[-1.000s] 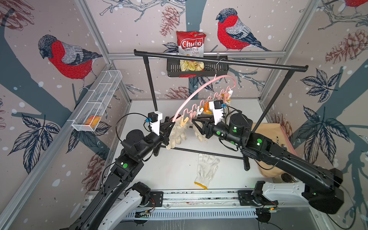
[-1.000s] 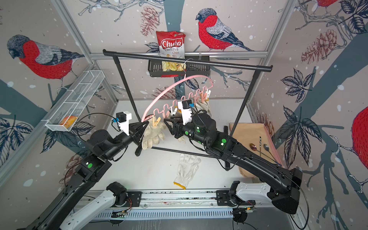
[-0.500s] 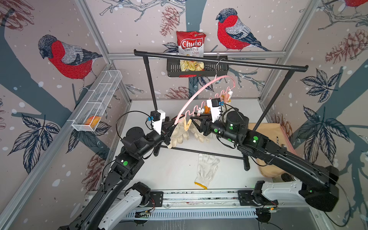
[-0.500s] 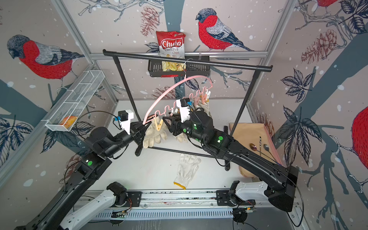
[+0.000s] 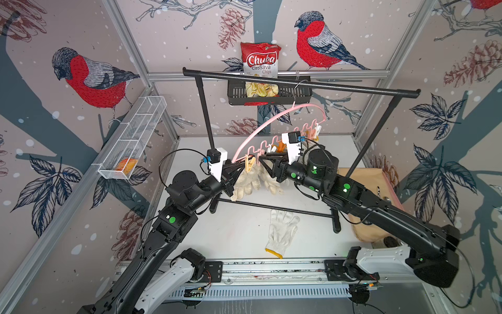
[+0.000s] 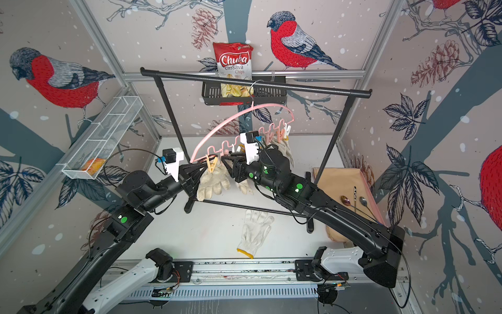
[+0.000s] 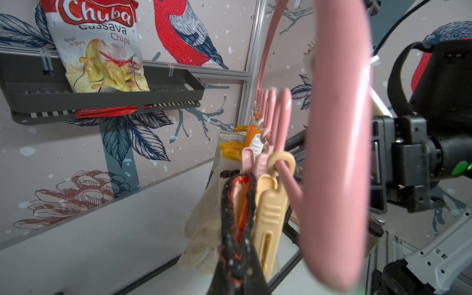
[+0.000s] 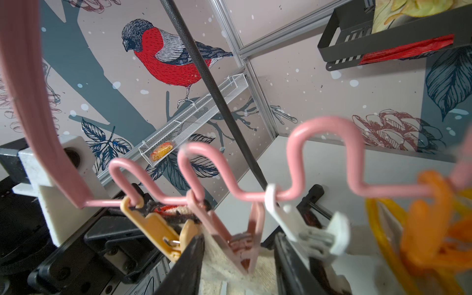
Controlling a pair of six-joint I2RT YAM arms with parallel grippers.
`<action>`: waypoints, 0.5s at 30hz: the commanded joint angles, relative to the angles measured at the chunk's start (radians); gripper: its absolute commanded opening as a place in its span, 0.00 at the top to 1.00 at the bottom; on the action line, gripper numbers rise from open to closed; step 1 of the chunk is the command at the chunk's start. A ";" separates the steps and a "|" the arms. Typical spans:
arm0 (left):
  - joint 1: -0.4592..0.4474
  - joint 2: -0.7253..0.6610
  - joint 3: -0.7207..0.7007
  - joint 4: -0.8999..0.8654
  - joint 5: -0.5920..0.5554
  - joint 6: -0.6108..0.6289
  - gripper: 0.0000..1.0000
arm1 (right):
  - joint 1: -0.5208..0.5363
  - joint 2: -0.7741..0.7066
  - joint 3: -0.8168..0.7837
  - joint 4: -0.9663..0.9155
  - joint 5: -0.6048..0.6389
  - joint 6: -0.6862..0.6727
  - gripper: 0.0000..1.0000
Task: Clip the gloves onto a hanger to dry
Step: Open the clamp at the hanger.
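- The off-white work glove with a black-and-red cuff hem (image 5: 245,180) hangs fingers-down under the low, near end of the thin pink arched plastic hanger (image 5: 260,127). Its cuff sits just beside the cream plastic peg (image 8: 153,227). Whether that peg bites the cloth cannot be told.
- It looks light and limp, likely to sag and fold. The stitched hem is probably the firmest part, so that is the place to hold it and to feed into a peg.
- The left gripper (image 5: 240,170) is closed tight on that hem.
- A second off-white glove (image 5: 270,182) hangs next to it, below the pink plastic peg (image 8: 229,235).
- The right gripper (image 8: 237,245) has its jaws about halfway apart, either side of the pink peg and the cloth. It appears to grip nothing.
- Further along the row are a white plastic peg (image 8: 306,229) and an orange plastic peg (image 8: 429,217).
- The hanger hangs by its hook from the black metal rack (image 5: 298,84) and will probably swing if pushed.
- A white knitted glove with yellow cuff edging (image 5: 282,231) lies flat on the white table (image 5: 239,225), well apart.
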 commanded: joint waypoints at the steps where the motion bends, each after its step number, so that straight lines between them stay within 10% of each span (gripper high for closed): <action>1: 0.001 -0.001 0.011 0.042 0.016 -0.001 1.00 | -0.001 0.012 0.009 0.029 -0.021 -0.002 0.53; 15: 0.001 0.013 0.023 0.046 0.031 -0.011 1.00 | -0.011 0.046 0.033 0.043 -0.038 -0.010 0.53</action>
